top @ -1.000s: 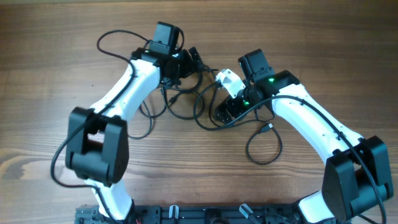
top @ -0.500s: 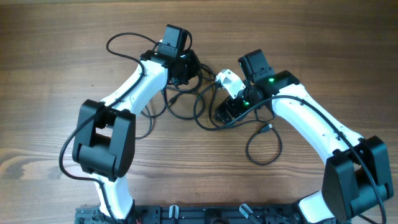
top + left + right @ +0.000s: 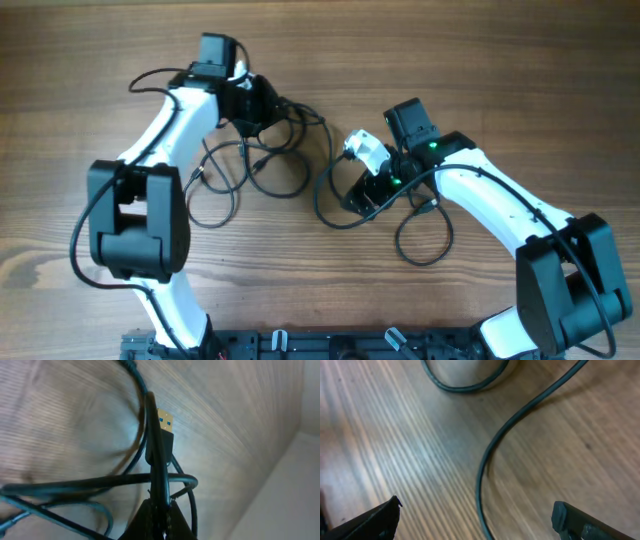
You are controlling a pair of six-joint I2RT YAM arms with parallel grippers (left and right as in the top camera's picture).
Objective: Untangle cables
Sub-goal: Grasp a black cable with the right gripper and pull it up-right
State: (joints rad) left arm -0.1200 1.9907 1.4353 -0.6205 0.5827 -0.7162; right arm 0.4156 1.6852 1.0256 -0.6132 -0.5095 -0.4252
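Several thin black cables lie in loose loops across the middle of the wooden table, with one loop near the right arm. My left gripper is at the back left, shut on a cable with a gold USB plug behind it; in the left wrist view that gripper pinches the cord, and other cords cross behind it. My right gripper hovers low over the right part of the cables. It is open, and one cable runs on the table between its fingers.
The wooden table stretches all around the cables. The thicker black wire of the left arm loops at the back left. A black rail runs along the front edge.
My left gripper has shut on a cable and moved left, drawing it away from the right arm. The loops have spread leftward. The right gripper has barely shifted.
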